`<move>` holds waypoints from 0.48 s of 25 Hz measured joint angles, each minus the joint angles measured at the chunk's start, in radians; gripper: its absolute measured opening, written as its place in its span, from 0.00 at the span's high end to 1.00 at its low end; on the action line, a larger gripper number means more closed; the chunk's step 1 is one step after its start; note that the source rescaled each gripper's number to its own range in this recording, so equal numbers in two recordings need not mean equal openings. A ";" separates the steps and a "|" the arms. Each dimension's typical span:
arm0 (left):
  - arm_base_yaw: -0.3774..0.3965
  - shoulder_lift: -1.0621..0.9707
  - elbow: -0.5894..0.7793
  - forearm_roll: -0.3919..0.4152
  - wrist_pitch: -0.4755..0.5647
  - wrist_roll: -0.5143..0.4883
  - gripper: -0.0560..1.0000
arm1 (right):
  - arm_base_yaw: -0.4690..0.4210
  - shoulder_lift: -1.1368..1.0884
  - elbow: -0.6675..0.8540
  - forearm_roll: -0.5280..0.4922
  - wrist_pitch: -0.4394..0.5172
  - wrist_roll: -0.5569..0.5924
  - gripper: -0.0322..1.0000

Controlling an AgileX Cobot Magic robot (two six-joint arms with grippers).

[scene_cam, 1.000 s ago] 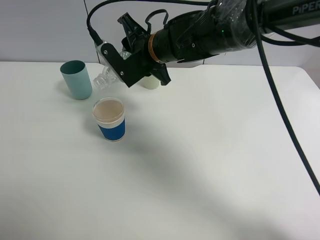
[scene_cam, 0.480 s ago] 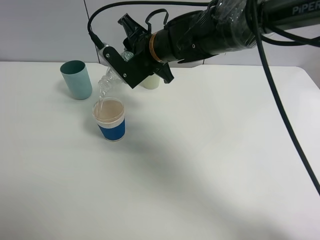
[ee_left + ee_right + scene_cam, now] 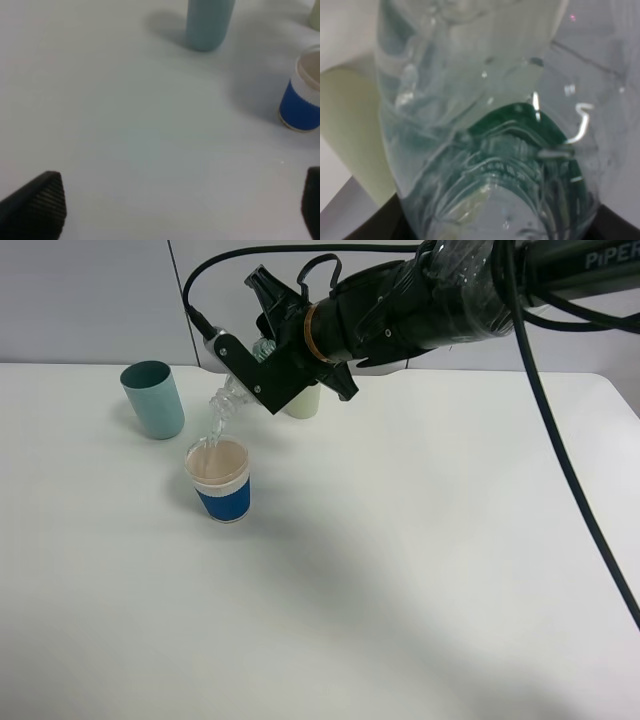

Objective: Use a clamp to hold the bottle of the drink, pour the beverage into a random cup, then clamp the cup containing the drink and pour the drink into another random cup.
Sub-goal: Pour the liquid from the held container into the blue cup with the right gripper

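My right gripper [image 3: 256, 360] reaches across to the left side of the table and is shut on the bottle [image 3: 233, 396]. The bottle is tilted neck-down over the blue-sleeved cup [image 3: 219, 478]. A thin clear stream of the beverage [image 3: 212, 430] falls from the bottle's mouth into that cup. In the right wrist view the clear bottle [image 3: 485, 120] with its dark green label fills the frame. The pale yellow-green tumbler [image 3: 303, 402] stands just behind the gripper, partly hidden. My left gripper [image 3: 175, 210] is open high over bare table, well short of the blue cup [image 3: 301, 97].
A teal tumbler [image 3: 153, 400] stands at the far left, close behind the blue cup, and shows in the left wrist view as the teal tumbler [image 3: 208, 22]. The right arm and its black cables cross the back of the white table [image 3: 420, 570].
The right gripper has tipped the bottle further and shifted slightly up and right. A stream of liquid now runs into the blue cup. The left gripper has not moved.
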 joint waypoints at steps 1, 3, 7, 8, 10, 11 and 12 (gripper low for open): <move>0.000 0.000 0.000 0.000 0.000 0.000 0.14 | 0.000 0.000 0.000 0.000 0.005 0.000 0.97; 0.000 0.000 0.000 0.000 0.000 0.000 0.14 | 0.000 0.000 0.000 0.000 0.018 0.000 0.97; 0.000 0.000 0.000 0.000 0.000 0.000 0.14 | 0.000 0.000 0.000 0.000 0.021 0.000 0.97; 0.000 0.000 0.000 0.000 0.000 0.000 0.14 | 0.000 0.000 0.000 0.000 0.021 0.000 0.97; 0.000 0.000 0.000 0.000 0.000 0.000 0.14 | 0.000 0.000 0.000 0.000 0.021 0.000 0.97; 0.000 0.000 0.000 0.000 0.000 0.000 0.14 | 0.000 0.000 0.000 0.000 0.021 0.000 0.97; 0.000 0.000 0.000 0.000 0.000 0.000 0.14 | 0.000 0.000 0.000 0.000 0.021 0.000 0.97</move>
